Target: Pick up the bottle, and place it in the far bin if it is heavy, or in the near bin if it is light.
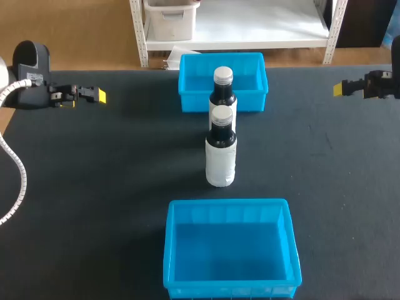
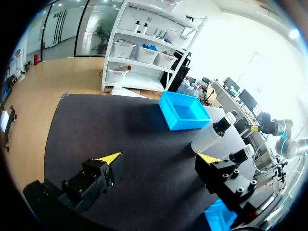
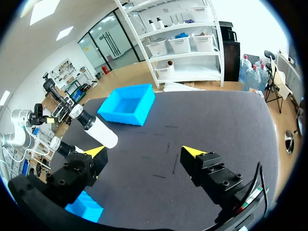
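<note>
The near bottle [image 1: 220,150] stands up straight in the middle of the tabletop [image 1: 94,187], between the two bins. The head view looks down on it. It has a white wrap around its body, a dark neck and a round pale cap. The far bottle [image 1: 222,90] stands just behind it, right by the front wall of the far bin [image 1: 194,100]. The near bin [image 1: 169,262] sits apart on the near side. Both bins are bright blue plastic boxes with thin walls. The tabletop is dark and looks soft and fuzzy. The left gripper [image 1: 94,95] hangs far off at the left and the right gripper [image 1: 340,89] far off at the right. From up here I cannot tell how wide they are.

The left wrist view shows that. The left gripper [image 2: 159,158] has its two yellow tips wide apart over the bare tabletop. The far bottle [image 2: 214,134] is seen from the side here, so its whole white wrap shows. The near bottle [image 2: 242,154] peeks out from behind one black finger, only its neck and cap. The far bin [image 2: 187,111] lies ahead, and a corner of the near bin [image 2: 219,216] shows beside the finger.

In the right wrist view the right gripper [image 3: 144,151] is wide too, well apart from both bottles. The far bottle [image 3: 96,129] shows in full, and the near bottle [image 3: 61,146] is half hidden by a finger. The far bin [image 3: 127,103] and a corner of the near bin [image 3: 84,204] show as well.
</note>
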You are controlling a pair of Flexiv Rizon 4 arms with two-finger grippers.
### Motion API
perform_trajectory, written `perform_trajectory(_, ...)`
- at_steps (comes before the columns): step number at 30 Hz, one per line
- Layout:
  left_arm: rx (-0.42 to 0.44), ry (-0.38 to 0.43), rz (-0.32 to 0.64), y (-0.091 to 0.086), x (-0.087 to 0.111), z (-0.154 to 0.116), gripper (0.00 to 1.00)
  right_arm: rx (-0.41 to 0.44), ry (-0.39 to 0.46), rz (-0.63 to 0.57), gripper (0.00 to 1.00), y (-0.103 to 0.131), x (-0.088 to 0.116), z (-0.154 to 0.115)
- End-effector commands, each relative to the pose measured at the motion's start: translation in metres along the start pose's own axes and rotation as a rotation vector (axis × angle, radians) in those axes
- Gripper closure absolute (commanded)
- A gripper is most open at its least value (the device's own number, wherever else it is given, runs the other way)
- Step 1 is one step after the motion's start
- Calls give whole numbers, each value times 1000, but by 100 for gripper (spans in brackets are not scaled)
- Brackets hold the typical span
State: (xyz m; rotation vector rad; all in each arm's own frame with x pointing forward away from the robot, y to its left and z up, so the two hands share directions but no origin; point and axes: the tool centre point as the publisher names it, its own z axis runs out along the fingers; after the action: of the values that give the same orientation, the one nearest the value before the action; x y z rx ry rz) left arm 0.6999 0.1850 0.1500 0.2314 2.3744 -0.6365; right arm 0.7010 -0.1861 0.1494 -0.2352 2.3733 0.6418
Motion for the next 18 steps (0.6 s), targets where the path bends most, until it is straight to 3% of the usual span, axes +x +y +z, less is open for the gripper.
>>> perform_trajectory(1,0,0,0,0,0,0,0,5,-1,1,0,1,1,-1)
perform_trajectory(16,0,0,0,0,0,0,0,5,-1,1,0,1,1,-1)
perform_trajectory(17,0,0,0,0,0,0,0,-76,5,-58,0,0,-2,1)
perform_trajectory(18,0,0,0,0,0,0,0,-103,44,-125,0,0,-4,3)
